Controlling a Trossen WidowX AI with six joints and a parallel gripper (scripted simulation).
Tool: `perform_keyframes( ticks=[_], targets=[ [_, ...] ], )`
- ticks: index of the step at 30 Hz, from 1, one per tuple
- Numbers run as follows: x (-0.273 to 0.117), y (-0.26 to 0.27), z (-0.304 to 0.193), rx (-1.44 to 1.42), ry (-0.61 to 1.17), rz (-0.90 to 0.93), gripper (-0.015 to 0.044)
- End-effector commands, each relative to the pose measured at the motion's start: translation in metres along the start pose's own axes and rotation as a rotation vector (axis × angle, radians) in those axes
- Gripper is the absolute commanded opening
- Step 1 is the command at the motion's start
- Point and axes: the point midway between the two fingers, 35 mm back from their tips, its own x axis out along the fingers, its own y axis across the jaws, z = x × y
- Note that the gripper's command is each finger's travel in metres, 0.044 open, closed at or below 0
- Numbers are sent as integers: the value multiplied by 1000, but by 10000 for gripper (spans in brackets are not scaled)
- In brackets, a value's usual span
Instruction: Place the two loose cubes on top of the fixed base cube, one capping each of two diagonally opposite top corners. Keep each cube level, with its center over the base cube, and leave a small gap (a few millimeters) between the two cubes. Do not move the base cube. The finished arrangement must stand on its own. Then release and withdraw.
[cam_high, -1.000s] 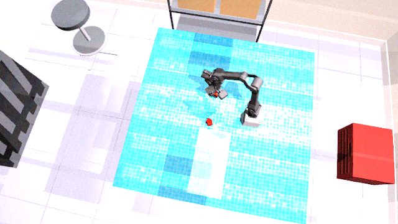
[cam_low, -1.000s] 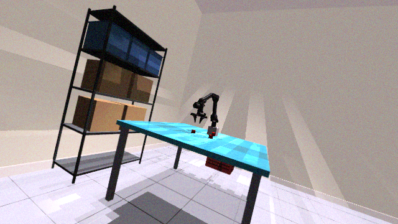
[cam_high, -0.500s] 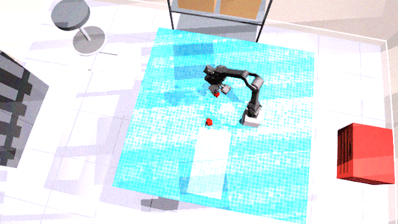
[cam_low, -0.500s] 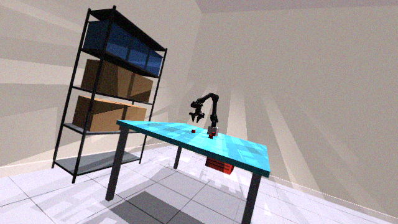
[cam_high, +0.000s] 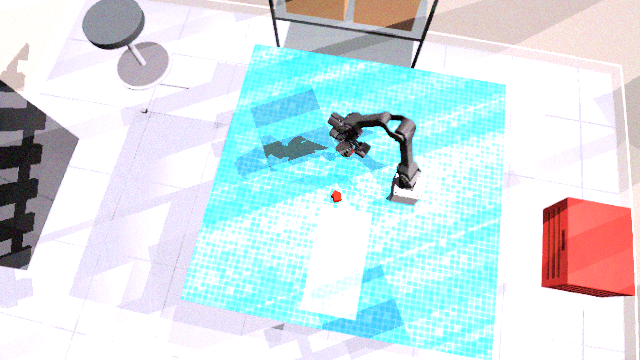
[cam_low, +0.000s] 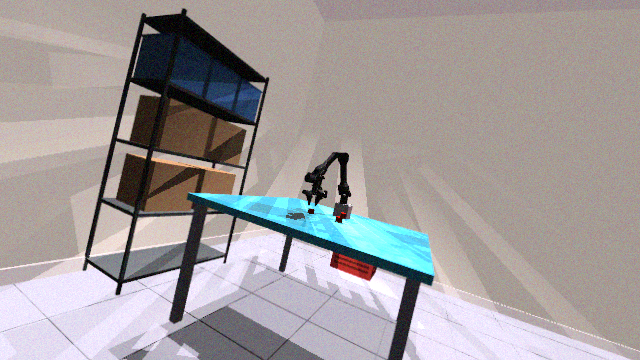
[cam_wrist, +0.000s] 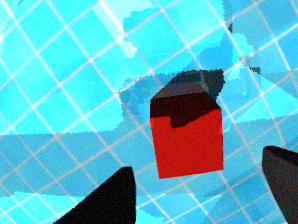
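The gripper (cam_high: 354, 151) (cam_low: 312, 203) (cam_wrist: 200, 167) is hovering, fingers apart, above the loose cube (cam_low: 311, 211) (cam_wrist: 189, 147), lying around one o'clock from the red stack (cam_high: 336, 196) (cam_low: 341, 217) in the top view; picking is probably beginning, calling for centering, lowering, then closing

On the desk (cam_high: 450, 225) (cam_low: 380, 245) (cam_wrist: 45, 60), one cube (cam_low: 311, 211) (cam_wrist: 189, 147) lies beneath the end effector (cam_high: 355, 150) (cam_low: 312, 203) (cam_wrist: 198, 159). Well apart from it, a second cube (cam_high: 336, 195) (cam_low: 343, 214) sits on the base cube (cam_low: 339, 219); in the exterior view, this pair stands to the right, before the arm's pedestal (cam_high: 404, 199) (cam_low: 348, 208).
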Motion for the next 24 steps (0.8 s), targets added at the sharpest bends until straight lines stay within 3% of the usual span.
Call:
perform_keyframes(
  ticks=[1, 22, 24],
  targets=[
    [5, 2, 0, -4, -2, 3, 265],
    [37, 2, 0, -4, -2, 3, 265],
    [37, 2, 0, -4, -2, 3, 212]
  ],
)
